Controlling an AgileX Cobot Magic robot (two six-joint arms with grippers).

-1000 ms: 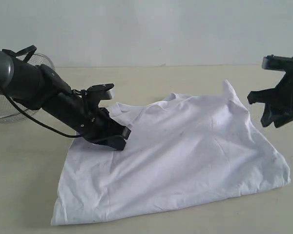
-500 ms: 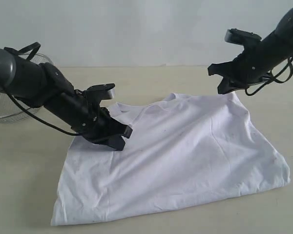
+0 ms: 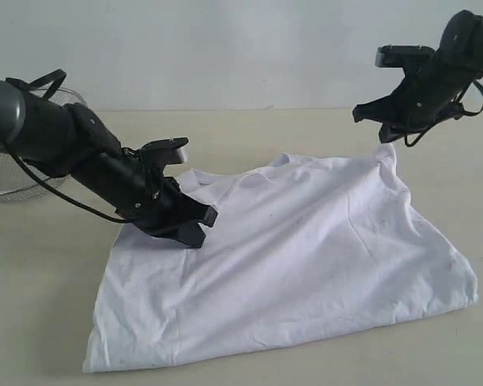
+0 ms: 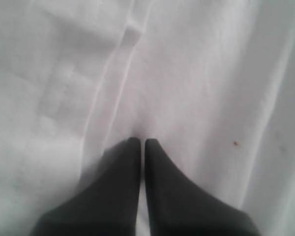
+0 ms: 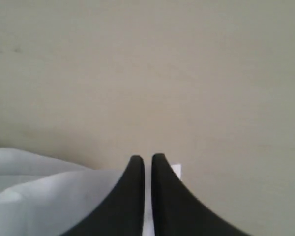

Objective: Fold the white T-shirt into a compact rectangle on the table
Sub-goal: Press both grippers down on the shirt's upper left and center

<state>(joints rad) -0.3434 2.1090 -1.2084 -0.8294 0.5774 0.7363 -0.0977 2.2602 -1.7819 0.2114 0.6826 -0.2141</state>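
Note:
The white T-shirt (image 3: 306, 257) lies spread on the table (image 3: 290, 129), plain side up with no lettering showing. My left gripper (image 3: 203, 225) rests low on the shirt's left part, shut, with creases of the cloth (image 4: 196, 73) running in to its tips (image 4: 141, 141). My right gripper (image 3: 384, 138) is at the shirt's far right corner, shut just above that corner, which rises in a small peak under it. In the right wrist view white cloth (image 5: 39, 196) shows between and beside the closed fingers (image 5: 147, 157), over bare table (image 5: 162, 73).
A round wire-mesh basket (image 3: 8, 173) stands at the far left behind my left arm. A pale wall runs behind the table's far edge. Bare tabletop surrounds the shirt in front and to the right.
My right arm swung in from the right edge to the shirt's far right corner and closed just above it; the corner still stands slightly raised. The left arm has not moved.

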